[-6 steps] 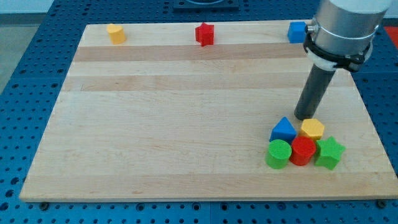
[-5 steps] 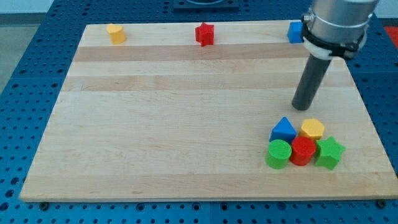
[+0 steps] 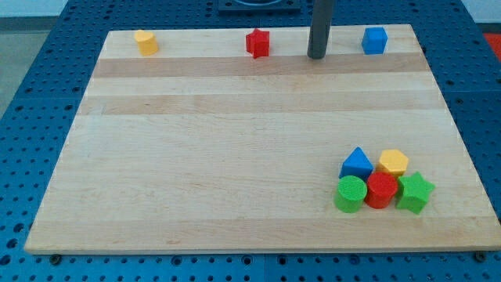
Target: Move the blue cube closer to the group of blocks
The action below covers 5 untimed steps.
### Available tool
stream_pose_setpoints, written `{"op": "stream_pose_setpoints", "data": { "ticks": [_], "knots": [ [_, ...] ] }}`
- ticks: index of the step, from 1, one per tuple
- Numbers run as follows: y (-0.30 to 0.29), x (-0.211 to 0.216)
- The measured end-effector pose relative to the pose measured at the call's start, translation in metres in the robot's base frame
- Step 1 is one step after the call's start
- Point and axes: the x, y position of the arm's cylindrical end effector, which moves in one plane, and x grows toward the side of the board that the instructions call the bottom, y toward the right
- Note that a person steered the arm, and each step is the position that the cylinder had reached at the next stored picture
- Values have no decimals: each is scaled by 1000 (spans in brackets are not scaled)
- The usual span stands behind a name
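Observation:
The blue cube (image 3: pixel 375 40) sits near the top right corner of the wooden board (image 3: pixel 235 157). The group lies at the bottom right: a blue triangular block (image 3: pixel 357 164), a yellow hexagonal block (image 3: pixel 393 162), a green cylinder (image 3: pixel 351 193), a red cylinder (image 3: pixel 382 190) and a green star block (image 3: pixel 415 193), packed together. My tip (image 3: pixel 316 56) stands near the view's top, left of the blue cube with a gap between, and right of a red star block (image 3: pixel 257 42).
A yellow block (image 3: pixel 145 41) sits near the board's top left corner. The board rests on a blue perforated table (image 3: pixel 31 117). The board's top edge runs just behind the blue cube and the red star block.
My tip has moved from just above the group at the bottom right up and left to the board's top edge, left of the blue cube. No block has moved.

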Motion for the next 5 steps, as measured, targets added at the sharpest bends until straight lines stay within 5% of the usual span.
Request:
{"op": "stream_pose_setpoints", "data": {
  "ticks": [2, 5],
  "knots": [
    [30, -47],
    [108, -45]
  ]
}}
